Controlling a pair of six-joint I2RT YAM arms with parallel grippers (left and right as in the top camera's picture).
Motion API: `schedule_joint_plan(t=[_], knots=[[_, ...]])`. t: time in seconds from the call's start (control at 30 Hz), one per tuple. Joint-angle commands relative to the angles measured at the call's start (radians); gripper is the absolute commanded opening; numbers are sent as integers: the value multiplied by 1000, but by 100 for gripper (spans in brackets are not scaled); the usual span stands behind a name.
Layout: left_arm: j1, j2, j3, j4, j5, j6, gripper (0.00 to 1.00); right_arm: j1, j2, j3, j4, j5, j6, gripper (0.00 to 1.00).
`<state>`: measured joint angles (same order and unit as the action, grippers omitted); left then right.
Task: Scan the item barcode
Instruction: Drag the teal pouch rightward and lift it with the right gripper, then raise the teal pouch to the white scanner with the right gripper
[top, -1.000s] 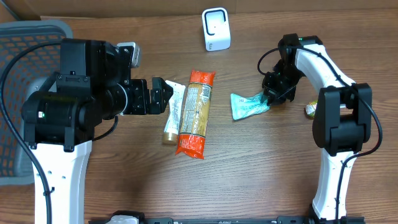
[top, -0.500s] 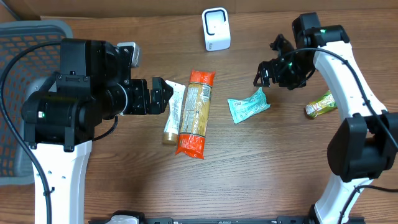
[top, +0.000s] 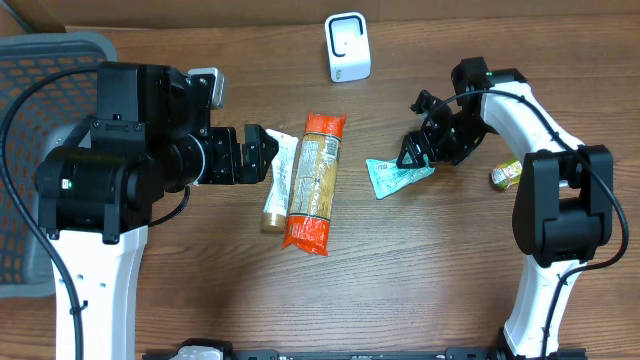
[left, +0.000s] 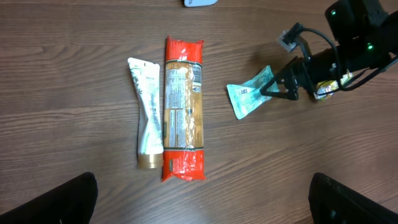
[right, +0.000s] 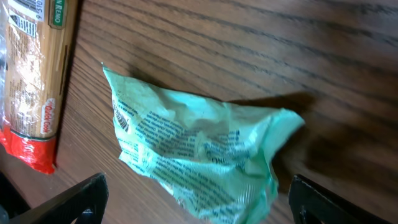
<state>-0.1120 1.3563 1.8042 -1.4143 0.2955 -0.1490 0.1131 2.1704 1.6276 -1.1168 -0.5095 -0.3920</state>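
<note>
The left gripper hangs wide open and empty beside a cream squeeze tube and a long red-orange pasta packet. The crumpled teal foil pouch lies on the wooden table, apart from the white boxy scanner. The right gripper stands spread just over it, gripping nothing. Scanning seemingly is not yet done.

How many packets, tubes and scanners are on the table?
Packets: 3 (orange pasta pack, mint pouch, small yellow-green wrapper)
Tubes: 1 (white tube)
Scanners: 1 (white scanner)
Total: 5
</note>
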Motion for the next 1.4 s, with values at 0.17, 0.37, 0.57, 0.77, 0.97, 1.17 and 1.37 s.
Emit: schedule_joint_plan(t=[0.17, 0.37, 0.57, 0.77, 0.97, 1.17, 1.37], knots=[[-8, 3, 3, 0, 8, 22, 99, 3, 2, -121, 102, -96, -63, 84], [-8, 3, 3, 0, 8, 22, 100, 3, 2, -214, 200, -100, -15, 45], [-8, 3, 3, 0, 8, 22, 100, 3, 2, -219, 194, -197, 3, 5], [-8, 3, 3, 0, 8, 22, 100, 2, 1, -180, 98, -385, 3, 4], [-8, 3, 3, 0, 8, 22, 99, -21, -46, 2, -122, -505, -9, 4], [-8, 3, 3, 0, 8, 22, 100, -69, -205, 134, -189, -498, 50, 4], [-8, 3, 3, 0, 8, 22, 100, -131, -399, 142, -178, -422, 142, 4]])
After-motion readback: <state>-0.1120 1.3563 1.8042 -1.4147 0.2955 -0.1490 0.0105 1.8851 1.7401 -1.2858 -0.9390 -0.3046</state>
